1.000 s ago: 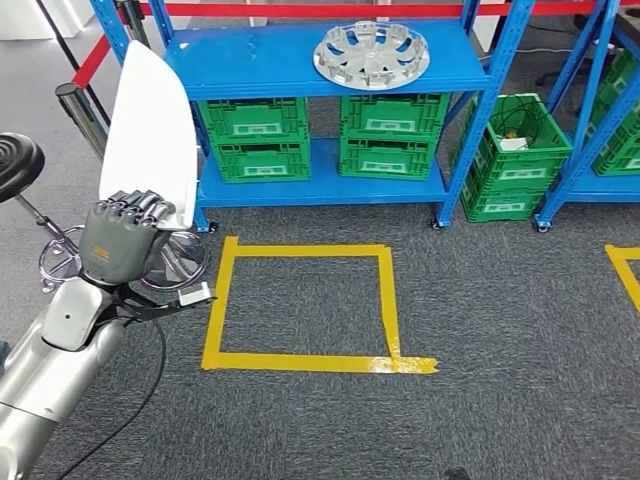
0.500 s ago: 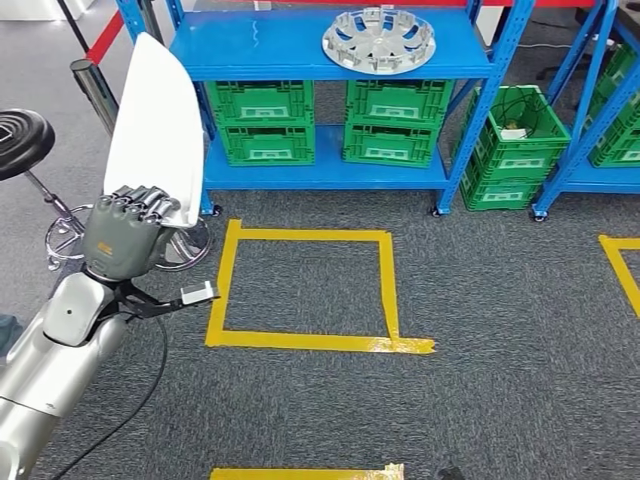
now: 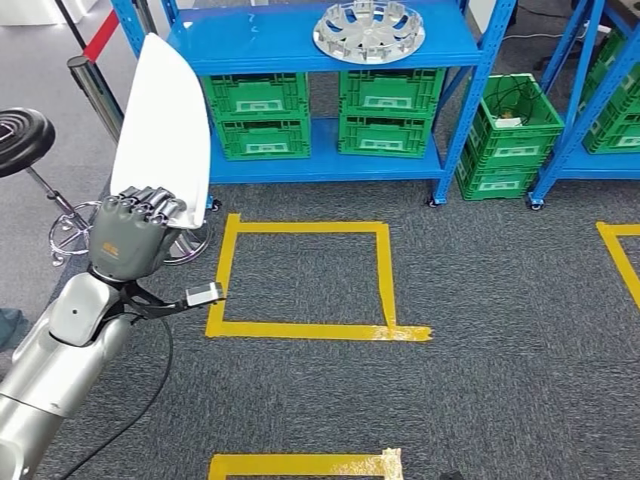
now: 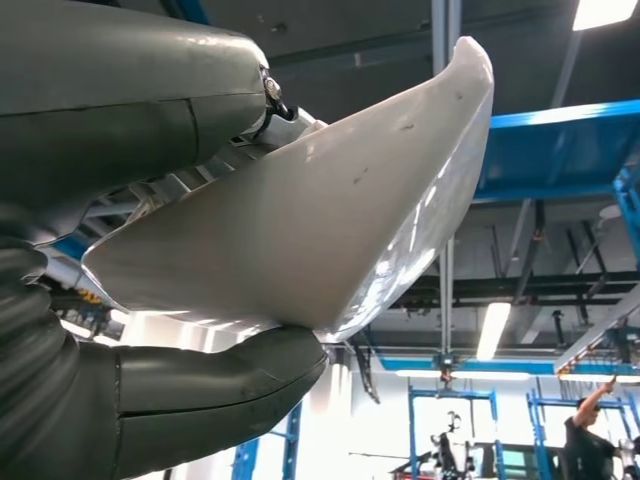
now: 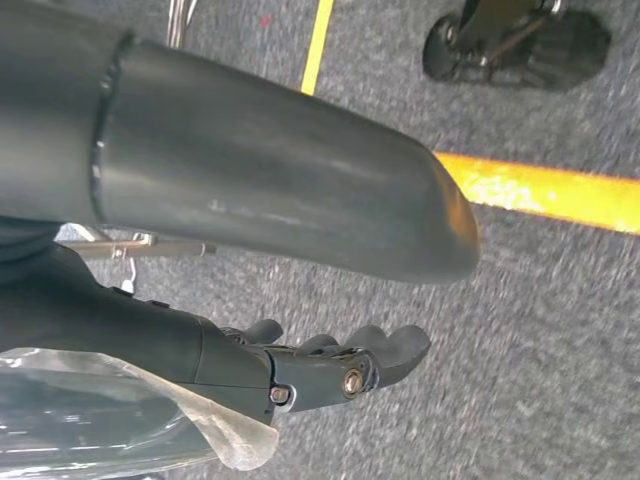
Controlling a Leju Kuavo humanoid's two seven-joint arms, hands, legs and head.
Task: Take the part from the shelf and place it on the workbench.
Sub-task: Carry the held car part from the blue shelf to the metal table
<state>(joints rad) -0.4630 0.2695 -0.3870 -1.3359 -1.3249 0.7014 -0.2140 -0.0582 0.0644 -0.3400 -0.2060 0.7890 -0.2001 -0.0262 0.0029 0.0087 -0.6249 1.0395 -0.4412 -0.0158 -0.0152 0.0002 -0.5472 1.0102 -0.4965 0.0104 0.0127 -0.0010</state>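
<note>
My left hand (image 3: 128, 235) is raised at the left of the head view and grips the lower edge of the part (image 3: 167, 125), a large curved white panel that stands upright above it. In the left wrist view the white part (image 4: 317, 220) lies clamped between the thumb (image 4: 189, 400) and the fingers above it. My right hand (image 5: 249, 200) hangs over the grey carpet, its thumb and dark fingers (image 5: 332, 365) apart with nothing between them.
Ahead stands a blue shelf (image 3: 324, 45) bearing a silver wheel cover (image 3: 367, 28) and green crates (image 3: 256, 120). A yellow tape square (image 3: 306, 280) marks the carpet, with more tape (image 3: 302, 465) nearer. A black stool (image 3: 23, 135) and a barrier post (image 3: 90, 85) stand left.
The whole picture has shifted: the shelf sits higher and farther, and a second yellow tape line has come in at the bottom. My left hand keeps its hold on the white part.
</note>
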